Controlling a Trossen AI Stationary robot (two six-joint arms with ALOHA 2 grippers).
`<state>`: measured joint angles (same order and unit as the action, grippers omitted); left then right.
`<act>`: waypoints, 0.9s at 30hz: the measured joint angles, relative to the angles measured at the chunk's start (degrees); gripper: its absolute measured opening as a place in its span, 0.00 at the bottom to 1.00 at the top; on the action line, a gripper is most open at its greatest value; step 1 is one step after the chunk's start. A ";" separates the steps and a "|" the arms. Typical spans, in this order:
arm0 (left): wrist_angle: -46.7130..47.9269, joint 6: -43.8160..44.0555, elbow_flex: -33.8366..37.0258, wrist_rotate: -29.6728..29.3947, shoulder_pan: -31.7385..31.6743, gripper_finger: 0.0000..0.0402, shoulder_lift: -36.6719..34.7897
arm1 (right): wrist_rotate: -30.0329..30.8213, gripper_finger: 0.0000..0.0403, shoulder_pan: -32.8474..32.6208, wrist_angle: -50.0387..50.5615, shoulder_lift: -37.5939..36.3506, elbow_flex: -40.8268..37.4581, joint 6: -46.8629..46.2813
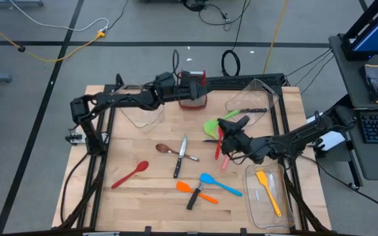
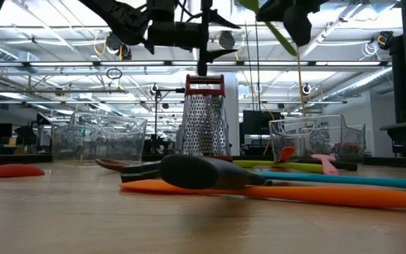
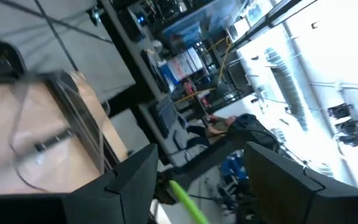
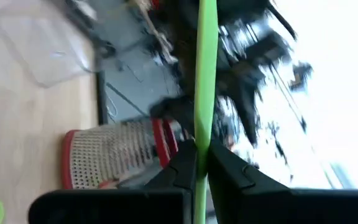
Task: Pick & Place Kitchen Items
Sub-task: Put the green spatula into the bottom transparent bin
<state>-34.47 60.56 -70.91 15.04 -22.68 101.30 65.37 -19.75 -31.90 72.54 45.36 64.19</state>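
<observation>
Wooden table (image 1: 136,196) — right gripper (image 1: 223,145) clamps green spatula (image 1: 214,126).

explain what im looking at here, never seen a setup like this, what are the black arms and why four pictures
These are two robot arms at a wooden table, each ending in a two-finger gripper. One picture looks straight down, one looks level across the tabletop, and two come from cameras on the arms' wrists.

The right gripper is shut on a green spatula and holds it above the table. The left gripper is open and holds nothing; it is up by the steel grater.

On the table lie a red spoon, a brown spoon, a blue spatula, an orange spatula and black-handled knives. A yellow spatula lies in a clear bin.
</observation>
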 joint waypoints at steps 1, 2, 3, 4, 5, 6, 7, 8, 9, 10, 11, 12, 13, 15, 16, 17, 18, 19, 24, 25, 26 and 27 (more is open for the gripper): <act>0.01 -0.63 0.02 0.11 -0.50 0.61 0.00 | 1.77 0.03 0.00 -0.15 -0.56 0.00 -1.32; -0.05 -1.26 0.02 0.41 -0.97 0.61 0.00 | 3.73 0.03 -0.01 -0.14 -1.31 0.00 -2.35; -0.05 -2.27 0.00 0.69 -1.40 0.61 0.00 | 5.85 0.03 -0.21 0.01 -2.13 0.00 -3.07; -0.05 -3.76 0.02 1.21 -1.90 0.61 0.00 | 7.88 0.03 -0.47 -0.02 -3.07 0.00 -3.52; -0.01 -5.58 0.01 1.85 -2.32 0.61 0.00 | 9.72 0.03 -0.76 -0.30 -4.09 0.00 -3.65; 0.02 -7.29 0.02 2.73 -2.73 0.61 0.00 | 10.75 0.03 -1.14 -0.86 -5.11 0.00 -3.90; 0.01 -8.66 0.02 3.32 -3.04 0.61 0.00 | 11.05 0.03 -1.62 -1.55 -6.22 0.00 -4.57; -0.03 -9.83 0.02 3.78 -3.30 0.61 0.00 | 11.08 0.03 -2.29 -2.49 -7.27 0.00 -5.27; -0.02 -10.82 0.02 4.24 -3.47 0.61 0.00 | 11.14 0.03 -2.87 -3.79 -8.20 0.00 -5.92; 0.00 -11.92 0.02 4.44 -3.61 0.61 0.00 | 11.23 0.03 -3.30 -5.27 -9.07 0.00 -6.44; 0.02 -12.92 0.02 4.45 -3.65 0.61 -0.01 | 11.44 0.03 -3.77 -6.56 -9.90 0.00 -6.68; 0.04 -14.01 0.02 4.42 -3.55 0.61 -0.07 | 11.59 0.03 -4.26 -7.64 -10.65 0.00 -6.78; 0.04 -15.34 0.02 4.41 -3.27 0.61 -0.11 | 11.88 0.03 -4.76 -8.56 -11.21 0.00 -7.17; 0.02 -17.93 0.02 4.36 -2.18 0.61 -0.17 | 12.87 0.03 -5.63 -9.78 -12.03 0.00 -9.23; 0.04 -19.17 0.02 4.38 -1.40 0.61 -0.23 | 13.14 0.03 -6.10 -9.91 -12.28 0.00 -10.60; 0.51 -20.44 0.05 4.38 -0.51 0.61 -0.58 | 13.58 0.03 -6.69 -9.93 -12.42 0.00 -12.00; 1.29 -21.67 0.08 4.22 0.52 0.61 -0.93 | 14.35 0.03 -7.27 -9.89 -12.44 0.00 -13.09; 1.68 -22.97 0.08 3.29 1.71 0.61 -1.24 | 14.76 0.03 -7.84 -9.85 -12.44 0.00 -14.22; 10.69 -30.60 0.08 -3.50 7.93 0.61 -4.87 | 18.93 0.03 -11.29 -10.07 -12.16 0.00 -22.44; 12.73 -31.95 0.08 -4.96 9.19 0.61 -5.73 | 19.85 0.03 -11.99 -10.09 -12.16 0.00 -24.17; 14.43 -33.35 0.08 -6.68 10.43 0.61 -6.61 | 20.70 0.03 -12.61 -10.28 -12.18 0.00 -25.87; 16.54 -34.61 0.08 -8.60 11.67 0.61 -7.48 | 21.90 0.03 -13.20 -10.63 -12.18 0.00 -27.14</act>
<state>-17.94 25.95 -70.83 6.44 -11.01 93.81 87.27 -32.95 -42.52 60.36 45.36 37.06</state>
